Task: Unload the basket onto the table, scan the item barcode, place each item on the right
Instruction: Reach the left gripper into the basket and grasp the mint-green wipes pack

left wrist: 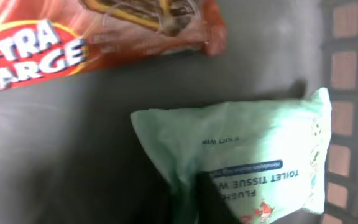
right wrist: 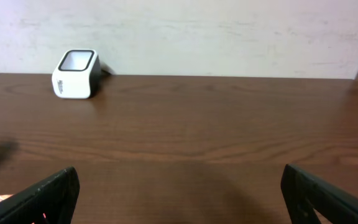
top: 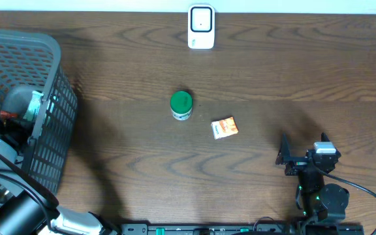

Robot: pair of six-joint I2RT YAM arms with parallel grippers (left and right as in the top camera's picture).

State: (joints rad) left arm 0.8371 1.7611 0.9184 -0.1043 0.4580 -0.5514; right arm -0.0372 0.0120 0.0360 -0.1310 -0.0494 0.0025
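A pale green pack of toilet tissue wipes [left wrist: 253, 149] lies in the grey basket [top: 51, 65] at the far left; from overhead the pack [top: 34, 104] shows as a light patch. My left gripper [left wrist: 194, 202] is down in the basket, its dark fingers [left wrist: 213, 199] shut on the pack's near edge. The white barcode scanner [top: 201, 27] stands at the table's far edge, and the scanner [right wrist: 75, 73] also shows in the right wrist view. My right gripper [right wrist: 180, 193] hovers open over bare wood at the front right [top: 303, 147], holding nothing.
An orange snack bag [left wrist: 92, 31] lies in the basket beside the wipes. A green-lidded jar [top: 181, 104] and a small orange box [top: 224, 127] sit mid-table. The basket's mesh wall [left wrist: 350, 93] is close on the right of the pack.
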